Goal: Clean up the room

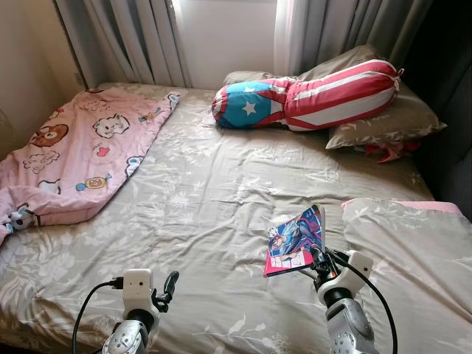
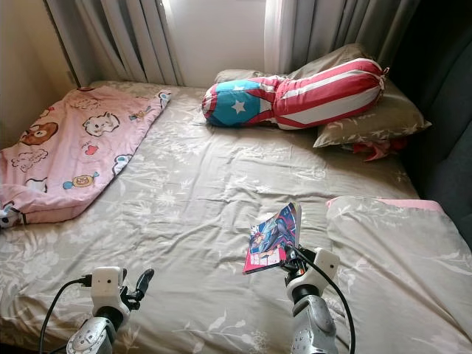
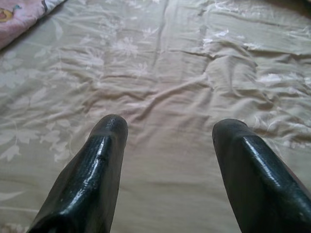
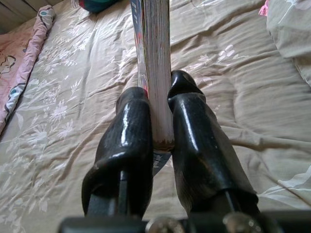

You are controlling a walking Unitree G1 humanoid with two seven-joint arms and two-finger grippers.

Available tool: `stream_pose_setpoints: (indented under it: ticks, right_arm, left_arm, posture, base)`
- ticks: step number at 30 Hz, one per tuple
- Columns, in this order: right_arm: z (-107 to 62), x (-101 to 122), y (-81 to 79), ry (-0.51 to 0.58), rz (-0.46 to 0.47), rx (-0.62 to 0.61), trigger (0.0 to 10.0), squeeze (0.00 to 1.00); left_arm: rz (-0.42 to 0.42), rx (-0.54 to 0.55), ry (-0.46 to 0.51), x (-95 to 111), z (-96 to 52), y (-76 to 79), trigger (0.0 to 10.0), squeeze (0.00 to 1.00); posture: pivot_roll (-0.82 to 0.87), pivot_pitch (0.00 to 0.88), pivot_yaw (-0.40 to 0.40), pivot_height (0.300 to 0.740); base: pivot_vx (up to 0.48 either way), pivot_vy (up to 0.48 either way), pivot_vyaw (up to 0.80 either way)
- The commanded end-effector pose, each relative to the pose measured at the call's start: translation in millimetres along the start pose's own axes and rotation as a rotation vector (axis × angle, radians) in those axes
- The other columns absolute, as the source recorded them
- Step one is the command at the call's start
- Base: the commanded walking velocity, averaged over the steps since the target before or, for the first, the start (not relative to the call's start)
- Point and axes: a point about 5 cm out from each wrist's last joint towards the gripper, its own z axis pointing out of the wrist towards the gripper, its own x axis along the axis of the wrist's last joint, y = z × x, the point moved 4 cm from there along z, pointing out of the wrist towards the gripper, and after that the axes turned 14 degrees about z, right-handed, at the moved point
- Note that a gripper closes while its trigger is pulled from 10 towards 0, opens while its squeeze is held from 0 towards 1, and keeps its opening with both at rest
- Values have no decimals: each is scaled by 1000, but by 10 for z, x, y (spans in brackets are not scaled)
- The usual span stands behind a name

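Left eye view, bedroom, one bed point(image 1: 221, 221) under a grey-beige leaf-print sheet.

Item 1: comic book point(image 1: 296, 241). Bright blue-and-red cover, thick, soft-backed. At about 4 o'clock on the bed, lifted on edge and tilted, its lower corner just above the sheet.

Item 2: right gripper point(image 4: 159, 141). At 5 o'clock. Clenched on the comic book; the right wrist view shows both black fingers point(image 4: 129, 131) pressing the page block from either side, near its bottom edge.

Item 3: left gripper point(image 3: 167, 141). At 7 o'clock, low over bare sheet. Released, fingers spread wide, nothing between them.

Item 4: pink cartoon blanket point(image 1: 81, 151). At 10 o'clock, crumpled along the bed's left side.

Item 5: red, white and blue star bolster point(image 1: 310, 96). At 1 o'clock, lying across two grey pillows point(image 1: 383, 118).

Item 6: folded grey quilt with pink edge point(image 1: 413, 251). At 3 o'clock, just beside the comic book.

Item 7: curtains point(image 1: 133, 37). At 12 o'clock, behind the bed.

Step in hand, as judged: the comic book is picked up and awaits carrying off the bed.

Next move, as judged: lift clear of the sheet with the pinch kept firm, since the hold sits near one edge and a floppy book may swing or slip; then turn toward a place to put it, none of which is in view.
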Motion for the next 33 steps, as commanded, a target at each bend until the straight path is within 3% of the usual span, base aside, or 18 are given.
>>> stream_pose_setpoints:
  ticks: [1,7,13,33]
  right_arm:
    - [44,92,-86,38,-23,34,10000,0]
    - [58,41,-106,3,-44,38,10000,0]
    - [62,37,-145,7,-54,54,10000,0]
    - [50,113,-101,52,-57,32,10000,0]
  left_arm:
    - [-5,3,-1,6,4,-2,10000,0]
    - [-5,0,-2,-3,-5,5,10000,0]
    - [-4,-2,-5,-6,-7,9,10000,0]
    - [-3,7,-14,-30,-23,0,10000,0]
  posture:
    - [7,0,-10,725]
    - [8,0,-9,725]
    - [8,0,-10,676]
    - [10,16,-12,676]
  base:
    - [0,0,0]
    - [0,0,0]
    - [0,0,0]
    - [0,0,0]
